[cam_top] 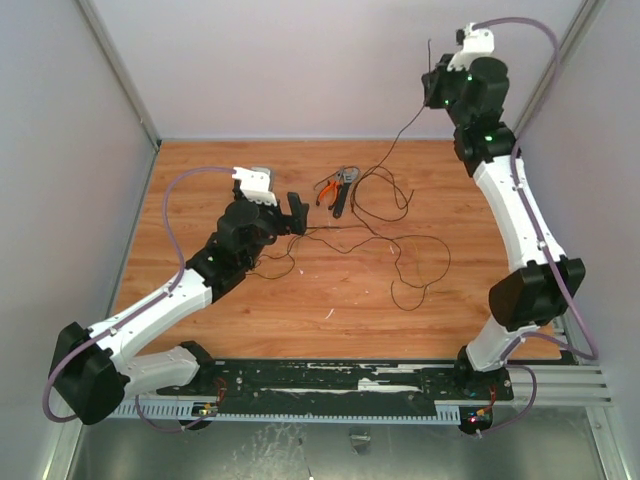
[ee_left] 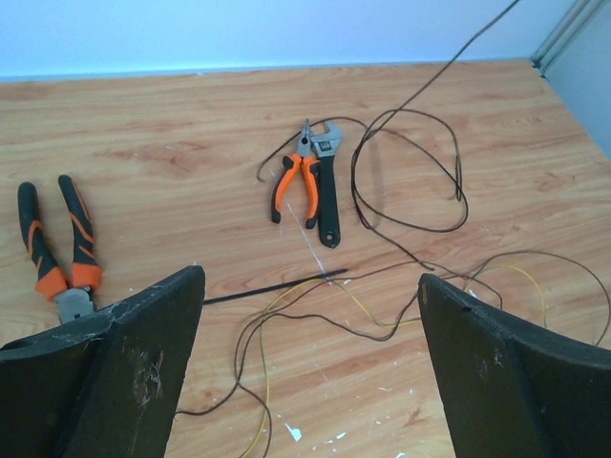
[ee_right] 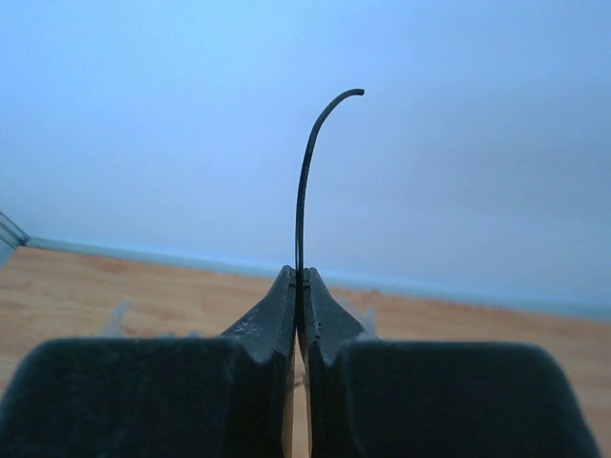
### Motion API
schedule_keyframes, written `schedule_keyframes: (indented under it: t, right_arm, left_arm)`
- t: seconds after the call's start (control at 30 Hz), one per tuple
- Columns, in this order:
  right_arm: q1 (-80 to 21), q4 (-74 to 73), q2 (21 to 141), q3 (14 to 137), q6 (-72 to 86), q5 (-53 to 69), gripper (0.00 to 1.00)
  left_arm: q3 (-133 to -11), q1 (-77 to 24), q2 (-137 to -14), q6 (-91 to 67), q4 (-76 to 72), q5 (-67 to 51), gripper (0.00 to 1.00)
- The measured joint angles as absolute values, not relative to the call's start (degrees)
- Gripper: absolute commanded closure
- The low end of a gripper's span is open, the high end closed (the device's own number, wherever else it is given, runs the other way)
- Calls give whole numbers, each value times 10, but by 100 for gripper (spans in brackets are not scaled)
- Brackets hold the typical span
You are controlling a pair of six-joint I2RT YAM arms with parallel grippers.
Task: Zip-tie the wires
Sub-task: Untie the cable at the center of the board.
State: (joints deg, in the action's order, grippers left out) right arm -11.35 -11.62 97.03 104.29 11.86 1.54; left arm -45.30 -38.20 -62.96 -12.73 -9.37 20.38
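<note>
the wooden table (cam_top: 200,190) carries everything. my right arm is raised high at the back right, and my left arm sits low over the middle. my right pincer (ee_right: 298,279) is clenched on 1 thin strand of the wires (cam_top: 398,243). its curled tip pokes up past the fingertips, and the rest runs down to the loose tangle lying right of centre. my left pincer (ee_left: 310,277) is released, wide apart, holding nothing. it hangs over the zip tie (ee_left: 277,287), which lies flat just in front of it, with wire strands lying close by its far end.

as i judge it, the next move is to pick up that strip. i should lower the left pincer with its 2 fingers set across the strip's width and take it at the bare near end, away from the strands, so no wire gets pinched too. the orange pliers (ee_left: 298,181) and black wrench (ee_left: 327,196) lie beyond, well clear. my right should grip firmly without pulling, since a tug would probably drag the tangle.
</note>
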Motion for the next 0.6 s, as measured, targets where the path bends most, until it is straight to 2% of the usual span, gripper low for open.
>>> schedule_keyframes:
  t: [0.17, 0.37, 0.6]
  right_arm:
    - [-114, -94, 932, 1070, 82, 60, 100]
    - [-113, -65, 887, 1058, 49, 74, 100]
    - [-112, -64, 909, 1164, 36, 122, 100]
  left_arm:
    - [-478, -371, -639, -138, -93, 165, 2]
    - [-595, -352, -669, -155, -105, 89, 2]
    - [-741, -350, -750, -164, -134, 7, 2]
